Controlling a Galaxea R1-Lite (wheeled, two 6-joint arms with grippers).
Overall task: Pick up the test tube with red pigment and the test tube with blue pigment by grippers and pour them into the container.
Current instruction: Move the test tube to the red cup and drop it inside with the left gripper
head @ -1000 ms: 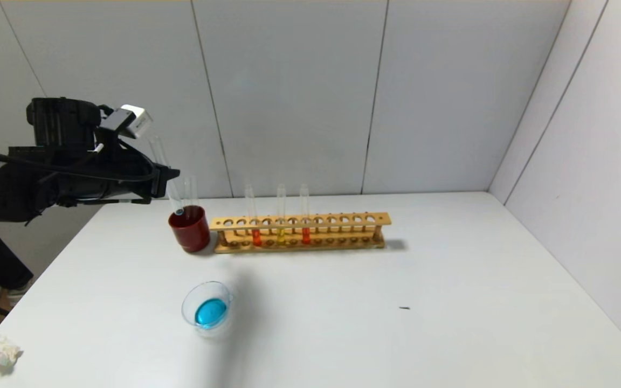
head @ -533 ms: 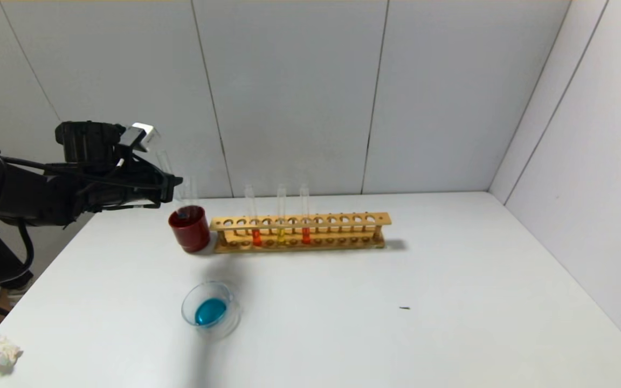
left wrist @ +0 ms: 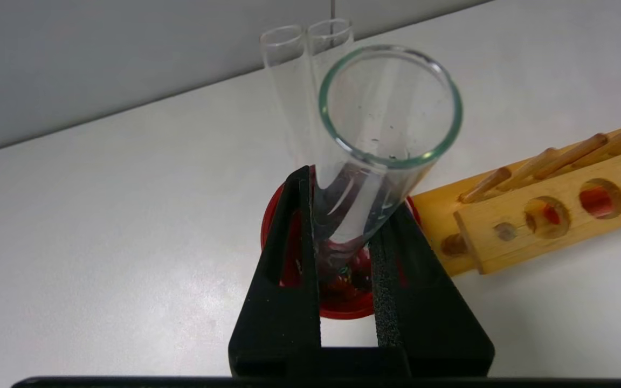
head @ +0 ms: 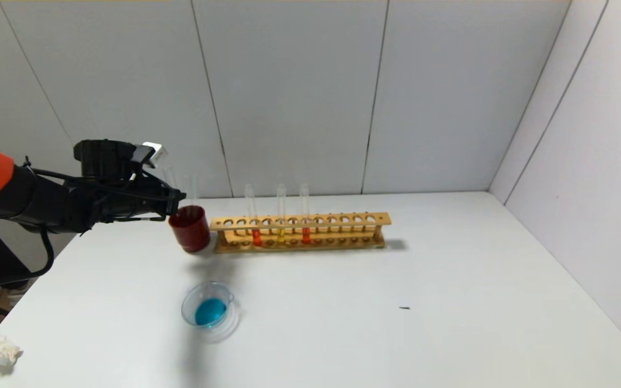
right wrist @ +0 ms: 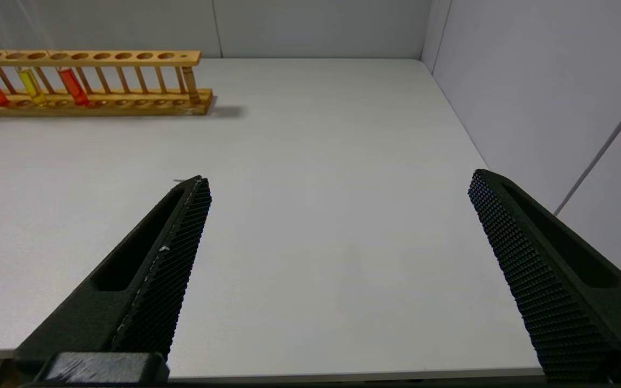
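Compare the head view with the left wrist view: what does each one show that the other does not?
Only the head view shows the shallow clear glass dish holding blue liquid and the crumpled white paper. Only the left wrist view looks down into the open mouth of the emptied clear glass tube in the left claw. Both show the dark red opaque cup, the long wooden tube rack and the white table.

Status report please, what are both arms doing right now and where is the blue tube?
Left end effector shut on emptied blue tube, lowering it into red cup. Right end effector open, parked. Blue liquid in dish. Nothing obstructing.
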